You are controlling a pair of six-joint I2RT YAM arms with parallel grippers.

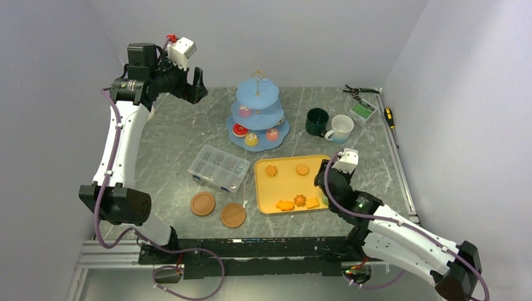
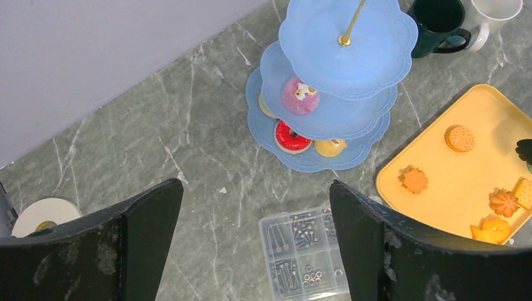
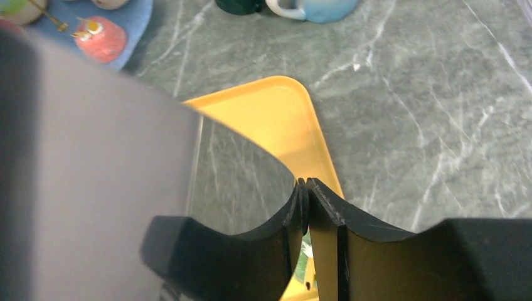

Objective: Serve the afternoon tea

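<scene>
The top camera looked down from above and behind the arm bases, taking in the whole table [image 1: 175,135]. The left wrist camera, high at the far left, faced down onto the three-tier stand [image 2: 376,44] and yellow tray [image 2: 464,182], both shared with the top view. The right wrist camera sat close over the tray's corner, with the mugs [image 3: 320,7] at its upper edge.

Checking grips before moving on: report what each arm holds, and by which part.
Left jaws open, empty. Right jaws sit at the yellow tray, right rim; they are above it, not pinching it.

My left arm [image 1: 116,144] is raised high, the black two-finger left gripper [image 2: 256,188] spread wide. The matching right gripper [image 3: 305,185] sits low; I can't judge its gap.
</scene>
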